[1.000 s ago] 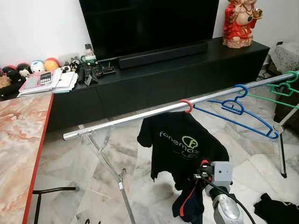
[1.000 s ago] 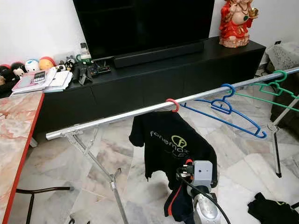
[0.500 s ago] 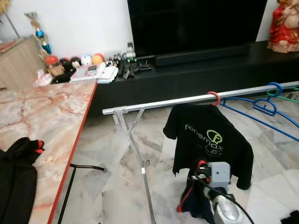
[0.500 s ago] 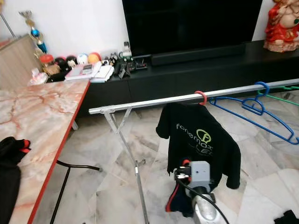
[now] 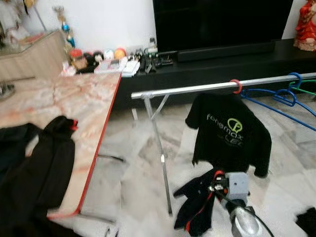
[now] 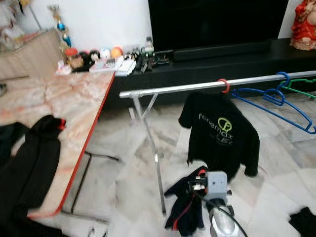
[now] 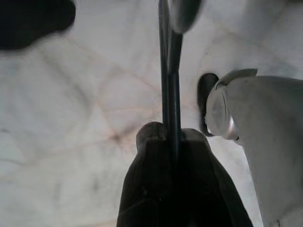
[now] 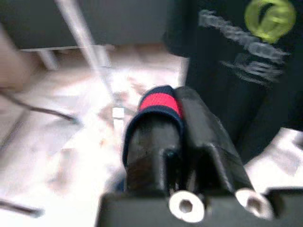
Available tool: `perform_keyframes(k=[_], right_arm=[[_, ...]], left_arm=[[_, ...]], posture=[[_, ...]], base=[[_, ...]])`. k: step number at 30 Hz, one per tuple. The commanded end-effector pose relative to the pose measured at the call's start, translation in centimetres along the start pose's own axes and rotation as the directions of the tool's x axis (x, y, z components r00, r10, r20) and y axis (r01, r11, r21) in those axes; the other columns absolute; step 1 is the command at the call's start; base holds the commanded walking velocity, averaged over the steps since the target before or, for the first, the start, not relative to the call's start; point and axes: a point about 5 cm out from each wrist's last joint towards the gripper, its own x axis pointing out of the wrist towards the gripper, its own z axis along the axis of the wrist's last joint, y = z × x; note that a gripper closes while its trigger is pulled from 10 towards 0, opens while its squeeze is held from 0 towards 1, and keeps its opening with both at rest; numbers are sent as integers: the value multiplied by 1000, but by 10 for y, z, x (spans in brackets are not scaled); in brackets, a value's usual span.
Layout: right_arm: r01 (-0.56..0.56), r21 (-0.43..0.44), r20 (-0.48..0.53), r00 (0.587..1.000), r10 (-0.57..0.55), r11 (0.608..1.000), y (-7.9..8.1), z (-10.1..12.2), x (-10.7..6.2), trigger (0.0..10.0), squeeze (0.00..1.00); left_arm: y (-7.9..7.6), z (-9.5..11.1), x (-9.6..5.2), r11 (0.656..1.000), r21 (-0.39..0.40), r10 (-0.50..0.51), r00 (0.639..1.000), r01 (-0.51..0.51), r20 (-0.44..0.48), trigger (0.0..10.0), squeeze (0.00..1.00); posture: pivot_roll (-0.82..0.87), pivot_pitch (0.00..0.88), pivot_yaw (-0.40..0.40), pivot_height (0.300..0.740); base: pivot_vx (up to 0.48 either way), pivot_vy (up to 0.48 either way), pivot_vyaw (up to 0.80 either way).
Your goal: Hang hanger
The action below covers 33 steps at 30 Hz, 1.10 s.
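A silver drying rail [image 5: 197,89] is shown crossing the scene in front of the dark TV cabinet [image 5: 217,64]. A black printed T-shirt [image 5: 229,133] is suspended from it by a hanger with a red hook [image 5: 236,85], so that the garment falls free of the floor. To the right, an empty blue hanger and a green one are parked on the same rail. More dark clothing [image 5: 34,168] is laid on the marble table [image 5: 74,103] at left, presumably awaiting the same treatment.

The right gripper [image 5: 217,183] is held low and near, its two fingers pressed together on a dark garment with red trim [image 5: 195,207], which droops from it. The left gripper [image 7: 168,142] appears clenched on a thin dark rod [image 7: 166,71] above the floor, though blur prevents certainty.
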Motion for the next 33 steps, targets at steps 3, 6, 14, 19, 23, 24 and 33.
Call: perform_keyframes(k=[3,6,14,19,23,24,33], right_arm=[[-23,0,30,999,23,1000,4,7,4,10000,0],[-11,28,25,1000,10,1000,3,6,4,10000,0],[-7,26,22,1000,6,1000,1,6,4,10000,0],[-1,31,21,1000,0,1000,1,6,4,10000,0],[-5,29,22,1000,5,1000,2,6,4,10000,0],[-7,29,23,1000,6,1000,2,6,4,10000,0],[-14,21,24,1000,14,1000,4,6,5,10000,0]], left_arm=[[-4,-17,-2,1000,4,-15,998,15,-59,10000,0],[-4,-17,-2,1000,4,-16,998,17,-60,10000,0],[-4,-17,-2,1000,3,-19,998,19,-61,10000,0],[-3,-18,-2,1000,1,-17,998,17,-63,10000,0],[-3,-18,-2,1000,0,-16,998,16,-63,10000,0],[-3,-18,-2,1000,0,-17,998,17,-63,10000,0],[-3,-18,-2,1000,2,-17,998,17,-61,10000,0]], posture=[[101,77,72,740],[100,79,71,740],[103,86,69,740],[104,90,68,740],[105,93,67,740],[106,95,67,740],[107,101,67,740]], base=[[-341,0,600],[-339,0,0],[-337,0,0],[-339,0,0],[-337,0,0],[-334,0,0],[-334,0,0]])
